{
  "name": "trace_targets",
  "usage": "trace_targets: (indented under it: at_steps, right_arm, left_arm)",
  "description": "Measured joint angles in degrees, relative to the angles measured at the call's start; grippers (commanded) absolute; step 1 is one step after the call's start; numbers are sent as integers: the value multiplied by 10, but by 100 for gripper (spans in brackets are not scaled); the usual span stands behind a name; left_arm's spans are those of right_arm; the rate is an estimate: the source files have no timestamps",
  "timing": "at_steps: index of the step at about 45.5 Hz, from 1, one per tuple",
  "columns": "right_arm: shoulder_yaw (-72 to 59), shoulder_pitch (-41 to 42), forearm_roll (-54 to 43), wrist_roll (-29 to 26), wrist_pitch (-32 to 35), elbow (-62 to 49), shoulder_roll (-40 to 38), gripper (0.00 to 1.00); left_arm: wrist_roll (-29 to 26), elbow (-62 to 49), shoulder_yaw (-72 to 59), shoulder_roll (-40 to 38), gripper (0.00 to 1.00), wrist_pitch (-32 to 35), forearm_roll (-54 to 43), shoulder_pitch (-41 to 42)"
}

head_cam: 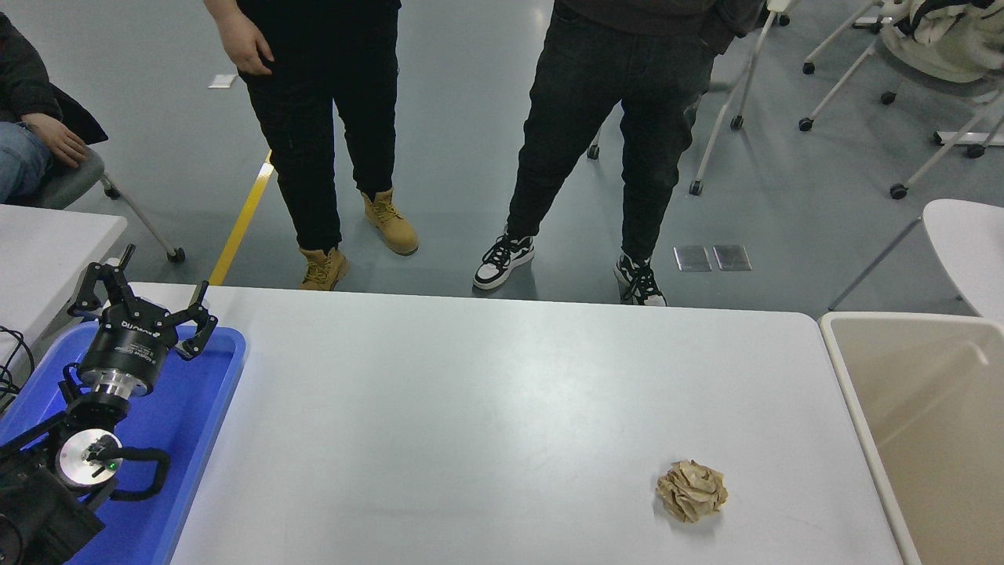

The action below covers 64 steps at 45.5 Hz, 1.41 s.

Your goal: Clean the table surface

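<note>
The white table surface (486,408) fills the lower middle of the head view. A crumpled ball of brown paper (692,490) lies on it near the front right. My left gripper (145,294) is parked at the lower left above the blue tray (212,392), fingers spread open and holding nothing. The right arm and its gripper are out of view.
A beige bin (925,424) stands against the table's right edge. Two people stand at the far side, their shoes (502,263) close to the table edge. A seated person (39,133) is at the far left beside a smaller white table (47,243). Wheeled chairs (902,94) stand at the back right.
</note>
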Motion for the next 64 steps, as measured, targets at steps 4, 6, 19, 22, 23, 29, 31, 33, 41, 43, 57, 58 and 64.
trace_targets:
  at_steps: [4,6,19,22,23,29,31,33,41,43,57,58,64]
  right_arm:
    - [31,29,9,2,-1,3,-8,98]
    - [58,54,15,5,-1,6,-16,98]
    - [209,142,31,6,1,46,-48,99]
    - [249,155,34,6,0,67,-55,99]
    - [263,159,35,6,-1,75,-58,99]
    - [324,172,39,6,-3,123,-70,99]
    - [338,176,42,6,-3,141,-74,99]
    - [353,178,48,6,-4,161,-79,99]
    - [386,180,78,6,-5,240,-93,99]
    - [391,178,82,6,-5,255,-94,99]
    - [437,121,99,19,-13,328,-74,99]
    - [441,114,99,23,-14,332,-70,99]
    - [457,78,101,43,-16,348,-51,99]
  left_arm:
    - [0,0,0,0,100,0,0,0]
    - [0,0,0,0,100,0,0,0]
    - [0,0,0,0,100,0,0,0]
    - [0,0,0,0,100,0,0,0]
    - [0,0,0,0,100,0,0,0]
    - [0,0,0,0,100,0,0,0]
    - [0,0,0,0,100,0,0,0]
    - [0,0,0,0,100,0,0,0]
    - [0,0,0,0,100,0,0,0]
    - [0,0,0,0,100,0,0,0]
    - [0,0,0,0,100,0,0,0]
    - [0,0,0,0,100,0,0,0]
    - [0,0,0,0,100,0,0,0]
